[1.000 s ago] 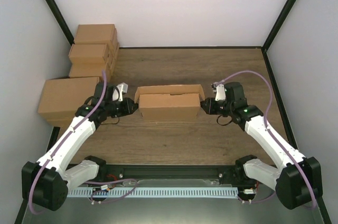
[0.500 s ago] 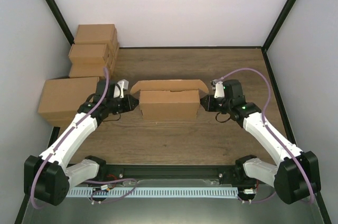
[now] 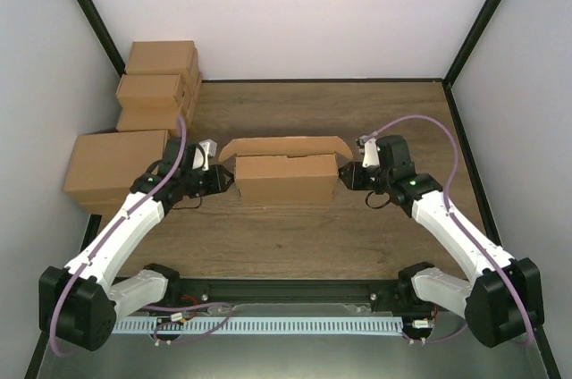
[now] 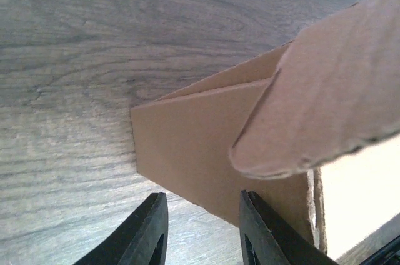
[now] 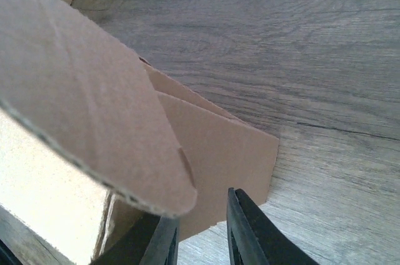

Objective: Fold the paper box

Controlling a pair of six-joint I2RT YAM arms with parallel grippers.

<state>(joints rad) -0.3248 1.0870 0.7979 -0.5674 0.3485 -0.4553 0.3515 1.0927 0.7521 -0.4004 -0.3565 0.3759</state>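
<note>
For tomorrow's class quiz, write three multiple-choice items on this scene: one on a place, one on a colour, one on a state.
1. Where is the paper box? A between the left gripper and right gripper; B in a bin; C on a shelf.
2. What colour is the left arm's cable? A green; B purple; C yellow.
3. How is the left gripper? A shut on a pen; B out of view; C open.

A: the top view shows one gripper at each end of the box.
B: the cable loops purple over the arm.
C: the left wrist view shows its fingers apart.
</note>
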